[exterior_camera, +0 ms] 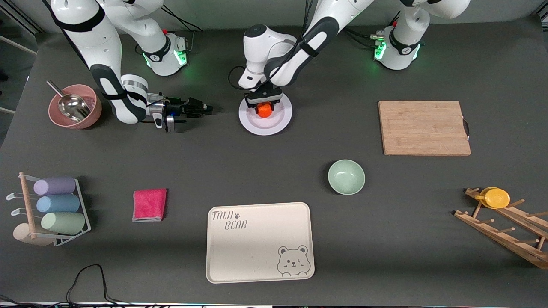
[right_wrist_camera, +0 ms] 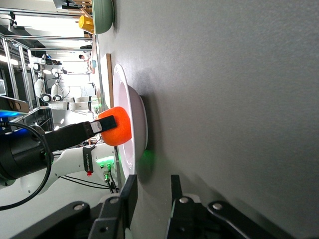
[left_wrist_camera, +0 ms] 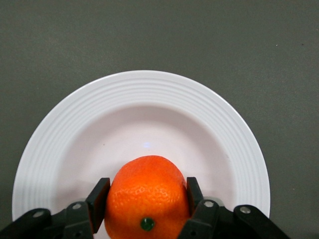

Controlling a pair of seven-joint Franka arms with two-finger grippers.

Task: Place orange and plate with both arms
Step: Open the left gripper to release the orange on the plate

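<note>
The white plate (exterior_camera: 265, 126) lies on the dark table between the two arm bases. The orange (exterior_camera: 264, 110) is in its well, gripped from above by my left gripper (exterior_camera: 264, 106). In the left wrist view the black fingers (left_wrist_camera: 98, 198) press both sides of the orange (left_wrist_camera: 147, 194) over the plate (left_wrist_camera: 144, 99). My right gripper (exterior_camera: 207, 108) lies low and level beside the plate, toward the right arm's end, open and empty. The right wrist view shows its gripper (right_wrist_camera: 152, 199), the plate's rim (right_wrist_camera: 122, 89) edge-on and the orange (right_wrist_camera: 119, 127).
A pink bowl with a metal scoop (exterior_camera: 75, 107) sits by the right arm. A wooden cutting board (exterior_camera: 424, 127), a green bowl (exterior_camera: 346, 176), a cream bear tray (exterior_camera: 260, 241), a pink cloth (exterior_camera: 149, 205), a cup rack (exterior_camera: 55, 205) and a wooden rack with a yellow cup (exterior_camera: 496, 197) stand around.
</note>
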